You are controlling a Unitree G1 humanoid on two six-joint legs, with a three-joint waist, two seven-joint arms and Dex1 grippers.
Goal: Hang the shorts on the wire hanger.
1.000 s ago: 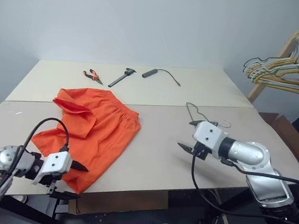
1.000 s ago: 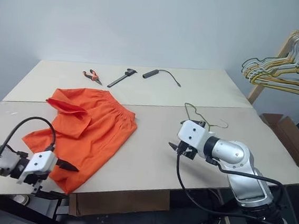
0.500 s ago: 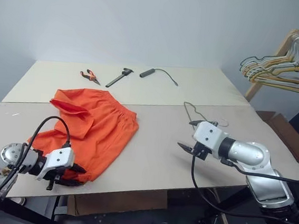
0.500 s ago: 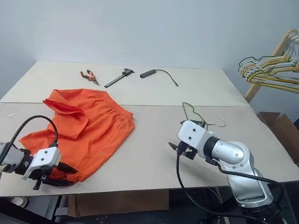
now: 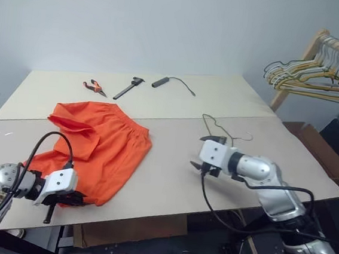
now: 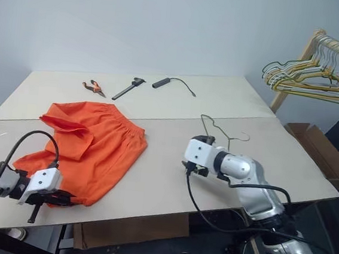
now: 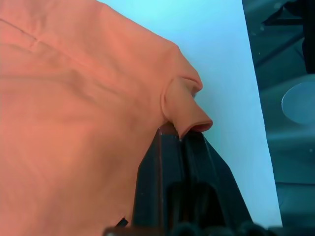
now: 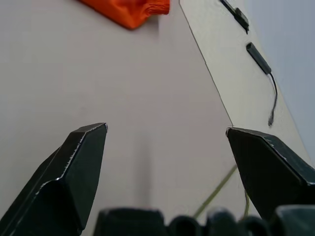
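The bright orange shorts point(image 5: 99, 144) lie spread flat on the left half of the table. At their near corner my left gripper point(image 5: 73, 199) is shut on a pinched fold of the orange fabric point(image 7: 184, 115), right by the table's front edge. The thin wire hanger point(image 5: 219, 132) lies flat right of centre, its small hook toward the right. My right gripper point(image 5: 200, 166) hovers just in front of the hanger, its fingers spread open and empty point(image 8: 165, 132). A piece of the hanger's wire point(image 8: 216, 192) shows beyond its fingers.
Orange-handled pliers point(image 5: 93, 85), a black hand tool point(image 5: 128, 87) and a black cylinder with a cord point(image 5: 160, 82) lie on the far table. A wooden rack with a bunch of hangers point(image 5: 309, 74) stands at the back right, above a cardboard box point(image 6: 315, 144).
My left gripper has closed on the shorts' near corner and bunched the fabric. The right gripper has moved left and lower, still open. The camera has shifted a little.
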